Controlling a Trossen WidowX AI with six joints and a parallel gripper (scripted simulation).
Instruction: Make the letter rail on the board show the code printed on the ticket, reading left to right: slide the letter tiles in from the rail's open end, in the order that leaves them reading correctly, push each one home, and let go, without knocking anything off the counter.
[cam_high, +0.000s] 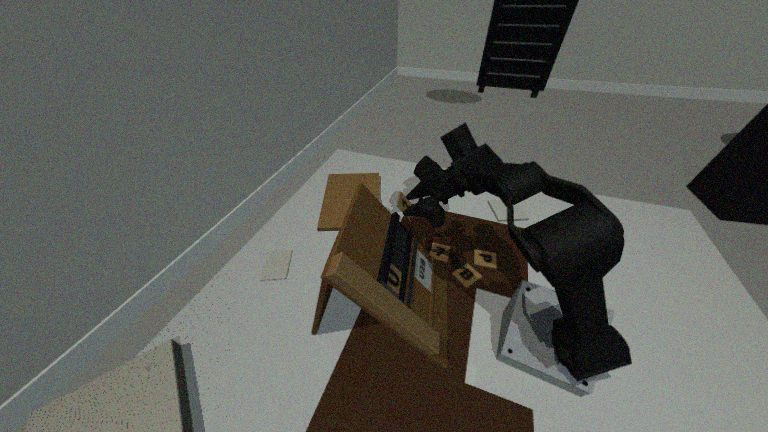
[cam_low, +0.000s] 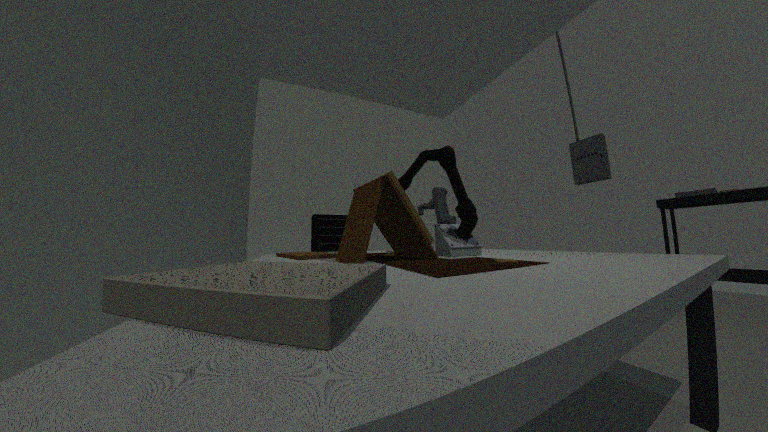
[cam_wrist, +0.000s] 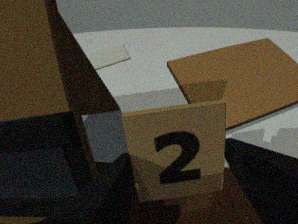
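My gripper is shut on the 2 tile, just beyond the far, open end of the dark letter rail. In the wrist view a gap shows between tile and rail. The U tile sits in the rail near its closed end. The leaning board carries the rail and the ticket, which seems to read U2B. The 7 tile, P tile and B tile lie loose before the board. The exterior view hides the gripper behind the board.
A flat wooden panel lies beyond the board. A thin pale card lies behind it. A speckled slab is at the near left. A dark brown mat lies under the board.
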